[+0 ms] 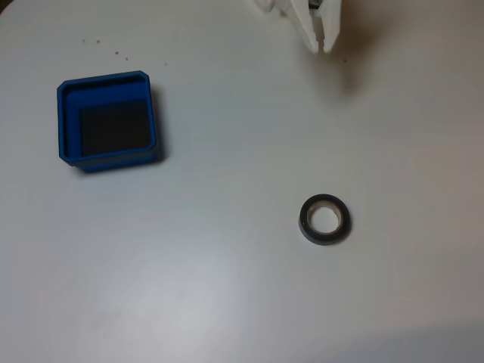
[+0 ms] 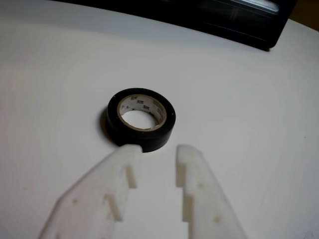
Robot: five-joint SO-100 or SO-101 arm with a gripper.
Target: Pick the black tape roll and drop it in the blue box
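The black tape roll (image 1: 325, 220) lies flat on the white worktop (image 1: 227, 287), toward the right edge in the fixed view, its pale core facing up. The blue box (image 1: 108, 121) sits well apart from it, near the upper-left corner in that view. The gripper (image 1: 321, 41) hangs at the top edge, clear of both.

In the wrist view the white fingers (image 2: 124, 169) stand a moderate way apart and hold nothing, with the roll (image 2: 141, 119) just beyond their tips. That gap looks narrower than the roll is wide, so a straight descent would likely land a tip on the rim and shove or tip the roll instead of straddling it. One tip into the core and one outside may work, but a glancing contact could slide the smooth ring across the slick worktop. The long carry to the box then risks a slip if the grip catches only the edge.
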